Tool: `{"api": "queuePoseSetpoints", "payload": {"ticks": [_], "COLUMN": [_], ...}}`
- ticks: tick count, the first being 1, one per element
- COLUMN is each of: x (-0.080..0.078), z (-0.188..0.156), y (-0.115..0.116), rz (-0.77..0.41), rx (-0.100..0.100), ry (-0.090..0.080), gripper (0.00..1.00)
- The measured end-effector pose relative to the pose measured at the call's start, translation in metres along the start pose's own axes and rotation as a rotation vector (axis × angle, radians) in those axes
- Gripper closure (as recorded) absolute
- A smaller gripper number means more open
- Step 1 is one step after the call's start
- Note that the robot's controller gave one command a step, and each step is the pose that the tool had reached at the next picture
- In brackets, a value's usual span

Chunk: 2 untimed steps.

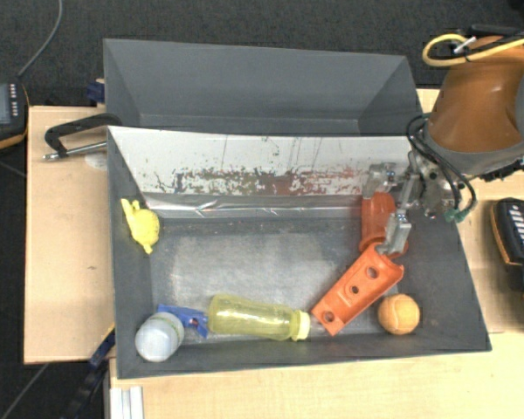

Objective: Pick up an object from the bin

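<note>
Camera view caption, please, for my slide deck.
Gripper at the upper end of an orange holed bar on the bin's right side, beside an orange ball.

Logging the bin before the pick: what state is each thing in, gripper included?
orange holed bar: lying slanted on the floor.
gripper: low, at the bar's upper end; grip unclear.
yellowish bottle: on its side, capped.
orange ball: resting beside the bar.
yellow toy: lying by the left wall.
white-and-blue round thing: in the near-left corner.
</note>
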<state>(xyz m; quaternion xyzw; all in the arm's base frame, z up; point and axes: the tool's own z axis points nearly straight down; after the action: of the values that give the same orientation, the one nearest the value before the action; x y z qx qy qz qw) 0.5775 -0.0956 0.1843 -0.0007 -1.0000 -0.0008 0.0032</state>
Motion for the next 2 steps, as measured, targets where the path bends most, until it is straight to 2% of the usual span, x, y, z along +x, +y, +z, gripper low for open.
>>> {"api": "queuePoseSetpoints", "payload": {"ticks": [1,2], "x": [-0.002,0.016], "z": [-0.005,0.024], "y": [0.000,0.004], "rz": [-0.002,-0.123], "rx": [0.001,0.003], "ry": [-0.009,-0.015], "gripper": [0.00,0.00]}}
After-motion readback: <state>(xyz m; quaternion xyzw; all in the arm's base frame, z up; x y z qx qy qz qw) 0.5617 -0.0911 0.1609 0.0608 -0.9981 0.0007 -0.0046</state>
